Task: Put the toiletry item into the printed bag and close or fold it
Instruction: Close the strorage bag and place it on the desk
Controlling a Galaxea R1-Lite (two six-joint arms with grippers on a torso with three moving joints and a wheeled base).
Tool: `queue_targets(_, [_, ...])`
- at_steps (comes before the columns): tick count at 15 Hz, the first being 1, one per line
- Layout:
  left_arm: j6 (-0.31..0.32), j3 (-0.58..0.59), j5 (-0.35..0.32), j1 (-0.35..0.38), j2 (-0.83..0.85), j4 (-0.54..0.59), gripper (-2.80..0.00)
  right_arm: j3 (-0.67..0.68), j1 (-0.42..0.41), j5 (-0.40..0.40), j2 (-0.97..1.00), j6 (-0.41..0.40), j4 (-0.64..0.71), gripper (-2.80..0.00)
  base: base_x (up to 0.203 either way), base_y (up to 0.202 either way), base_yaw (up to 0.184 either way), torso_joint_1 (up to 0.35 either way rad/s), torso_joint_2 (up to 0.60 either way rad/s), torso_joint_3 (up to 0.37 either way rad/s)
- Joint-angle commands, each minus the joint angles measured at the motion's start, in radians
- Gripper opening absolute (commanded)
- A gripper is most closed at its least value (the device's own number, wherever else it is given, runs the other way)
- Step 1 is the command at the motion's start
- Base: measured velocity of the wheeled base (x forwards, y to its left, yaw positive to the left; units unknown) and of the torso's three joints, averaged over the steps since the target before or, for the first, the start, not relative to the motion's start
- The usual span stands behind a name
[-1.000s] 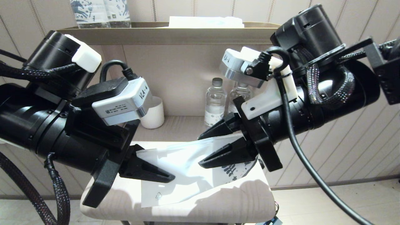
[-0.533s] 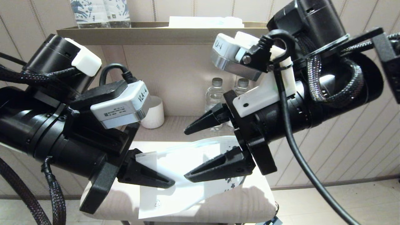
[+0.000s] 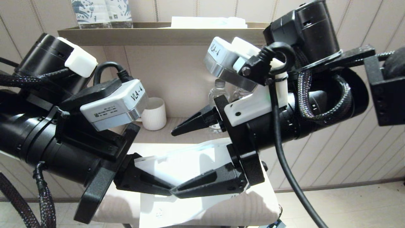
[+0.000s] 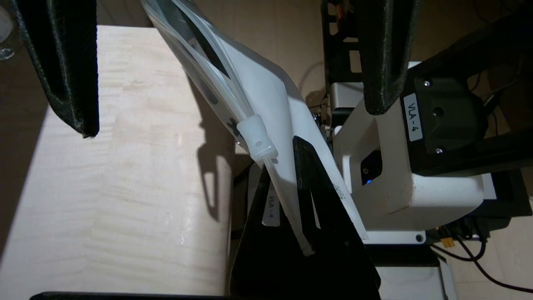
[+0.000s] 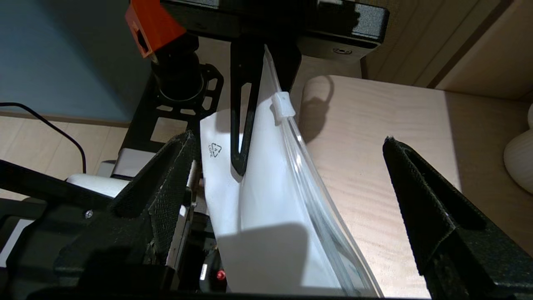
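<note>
The printed bag (image 3: 190,161) hangs edge-up above the small table, white and semi-translucent. My left gripper (image 3: 158,186) is shut on one end of its zip strip; the left wrist view shows that gripper (image 4: 283,166) pinching the strip just past the white slider (image 4: 260,137). My right gripper (image 3: 172,162) stands wide open around the bag's middle, one finger above and one below, and its lower tip almost meets the left fingers. In the right wrist view the bag (image 5: 266,216) sits between the spread right fingers (image 5: 166,196). The toothbrush does not show plainly.
A small pale wooden table (image 3: 253,202) lies under the bag. Behind it a low shelf carries a white cup (image 3: 154,114) and water bottles (image 3: 218,87). The upper shelf holds blue-patterned packages (image 3: 101,12) and a flat white packet (image 3: 208,22).
My right gripper has let go of the bag, opened wide and slid left along it toward the left gripper. The left gripper keeps its hold and has shifted slightly left.
</note>
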Motion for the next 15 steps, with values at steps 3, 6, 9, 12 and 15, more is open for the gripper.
queue_targets(3, [-0.002,0.032,-0.008,-0.013,-0.001,-0.051,-2.8,0.005,0.033,0.007,-0.021,-0.001,-0.001,0.0,0.0,0.0,0.0,0.0,0.0,0.0])
queue_targets(6, [-0.007,0.032,-0.01,-0.013,-0.005,-0.051,-2.8,-0.009,0.037,0.014,-0.007,0.003,-0.003,0.0,0.0,0.0,0.0,0.0,0.0,0.0])
queue_targets(9, [-0.009,0.025,-0.01,-0.013,-0.004,-0.051,-2.8,-0.015,0.036,0.016,-0.004,0.003,-0.003,0.0,0.0,0.0,0.0,0.0,0.0,0.0])
queue_targets(12, [-0.041,0.019,-0.021,-0.015,0.001,-0.054,-2.8,-0.029,0.036,0.046,0.011,0.024,-0.003,0.0,0.0,0.0,0.0,0.0,0.0,0.0])
queue_targets(15, [-0.041,0.014,-0.023,-0.015,0.005,-0.056,-2.8,-0.027,0.034,0.051,0.01,0.025,-0.003,0.0,0.0,0.0,0.0,0.0,0.0,0.0])
